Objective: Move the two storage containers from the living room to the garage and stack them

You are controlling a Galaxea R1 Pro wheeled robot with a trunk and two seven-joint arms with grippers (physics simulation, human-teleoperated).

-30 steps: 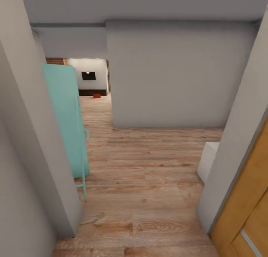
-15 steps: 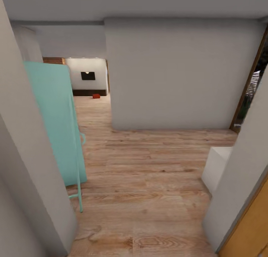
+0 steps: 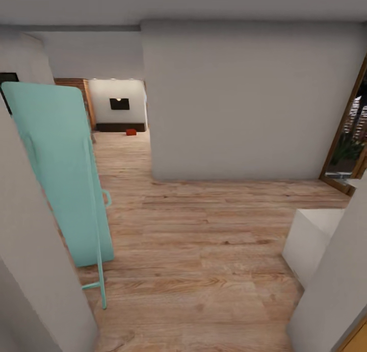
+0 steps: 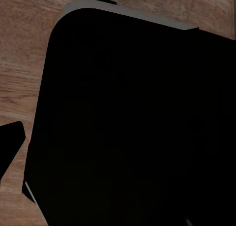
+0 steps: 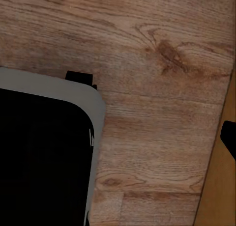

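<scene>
Far down the hall, one small orange-red storage container (image 3: 131, 132) sits on the wood floor of the living room, below the black TV (image 3: 119, 103) and in front of the long dark bench (image 3: 120, 127). It is too distant to show detail. In the left wrist view a dark fingertip (image 4: 11, 140) pokes in at the picture's edge, over plank floor. In the right wrist view a dark fingertip (image 5: 229, 135) likewise shows at the edge, with bare floor where shut fingers would meet. Nothing is held by either gripper.
A teal leaning panel on a thin stand (image 3: 63, 178) narrows the left side. Grey wall edges (image 3: 30, 250) frame the doorway close by. A big white wall block (image 3: 244, 102) stands ahead, a white box (image 3: 311, 240) at right, a glazed door (image 3: 351, 132) beyond. My black base (image 4: 132, 123) shows below.
The whole view has advanced toward the doorway. The tan door at lower right has slid almost out of sight, and the glazed opening at right has come into view.
</scene>
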